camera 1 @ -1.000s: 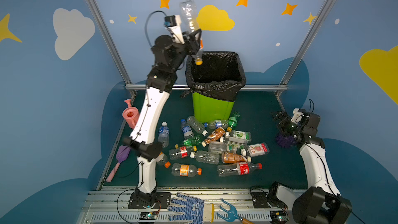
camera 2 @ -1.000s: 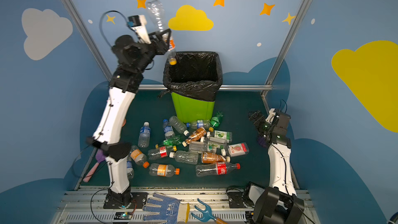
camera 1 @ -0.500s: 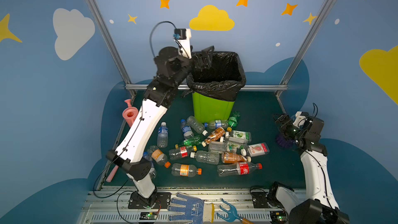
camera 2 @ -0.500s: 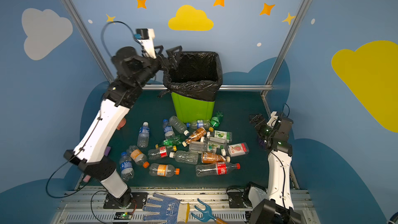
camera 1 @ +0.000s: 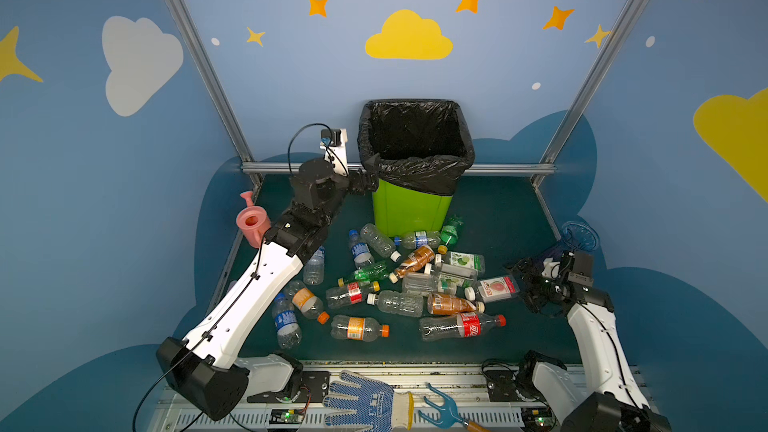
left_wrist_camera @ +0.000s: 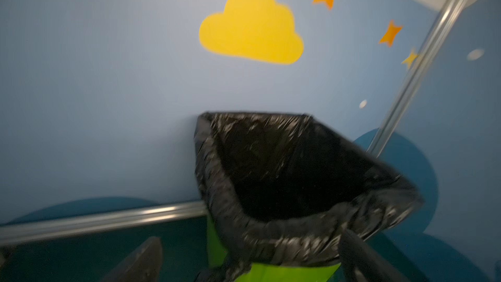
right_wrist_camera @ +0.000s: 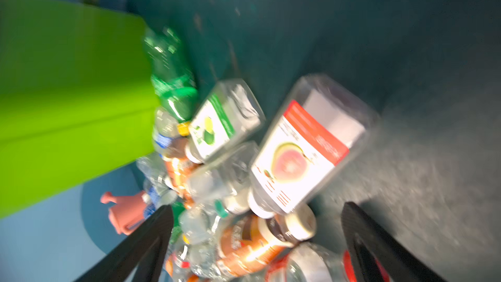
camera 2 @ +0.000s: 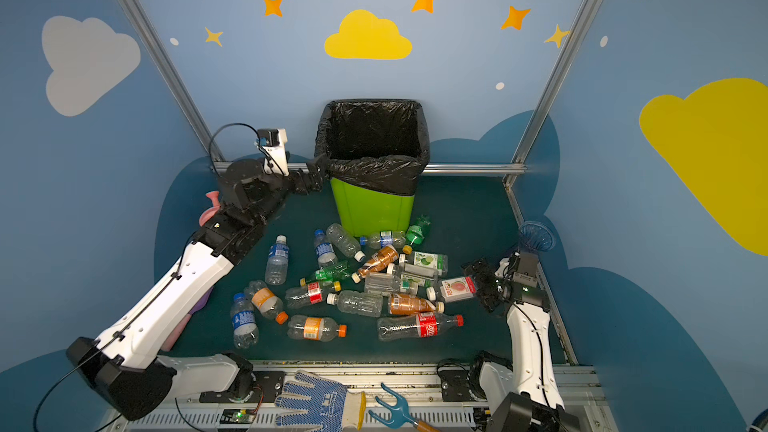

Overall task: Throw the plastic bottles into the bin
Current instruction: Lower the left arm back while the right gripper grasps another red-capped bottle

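Top views sharp, evenly lit (edges bowed); both wrist views motion-blurred throughout.

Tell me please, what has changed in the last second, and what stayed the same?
The left hand let go of the clear bottle it held above the bin, then came down beside it, open and empty. The right hand, open, came down toward the plastic bottles, which stayed put, as did the bin.

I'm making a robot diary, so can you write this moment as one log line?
left gripper: open, empty, beside bin | right gripper: open, empty, beside peach-label bottle | plastic bottles: scattered before bin
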Robot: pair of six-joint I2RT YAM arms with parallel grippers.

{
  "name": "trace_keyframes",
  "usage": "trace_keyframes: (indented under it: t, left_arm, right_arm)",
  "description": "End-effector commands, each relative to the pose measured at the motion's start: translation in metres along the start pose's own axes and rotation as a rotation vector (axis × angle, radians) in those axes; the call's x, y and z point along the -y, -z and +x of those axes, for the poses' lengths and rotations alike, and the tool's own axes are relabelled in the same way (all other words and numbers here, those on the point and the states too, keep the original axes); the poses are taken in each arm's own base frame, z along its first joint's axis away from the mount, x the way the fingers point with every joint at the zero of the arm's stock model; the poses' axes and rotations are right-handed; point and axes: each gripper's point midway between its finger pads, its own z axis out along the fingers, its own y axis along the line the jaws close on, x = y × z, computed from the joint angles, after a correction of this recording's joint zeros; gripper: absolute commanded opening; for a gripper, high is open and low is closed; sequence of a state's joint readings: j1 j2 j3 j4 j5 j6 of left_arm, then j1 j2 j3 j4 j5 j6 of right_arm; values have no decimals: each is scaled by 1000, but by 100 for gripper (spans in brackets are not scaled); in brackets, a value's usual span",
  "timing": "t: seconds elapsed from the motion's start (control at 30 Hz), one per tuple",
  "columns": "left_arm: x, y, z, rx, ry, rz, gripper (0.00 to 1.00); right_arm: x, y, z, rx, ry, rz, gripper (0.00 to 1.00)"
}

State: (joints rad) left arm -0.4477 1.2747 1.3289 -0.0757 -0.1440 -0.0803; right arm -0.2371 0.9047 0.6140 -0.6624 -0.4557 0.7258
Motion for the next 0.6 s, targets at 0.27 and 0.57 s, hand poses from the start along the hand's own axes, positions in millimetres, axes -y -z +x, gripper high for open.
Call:
trace_keyframes:
  t: [0.27,0.57]
  left_arm:
    - [-103,53,70,-87,190,-290,100]
    - [-114,46,104,-184,195,-325,100]
  right_arm:
    - [36,11,71,-99,-57,139,95]
    - [34,13,112,-205,-73,191,94]
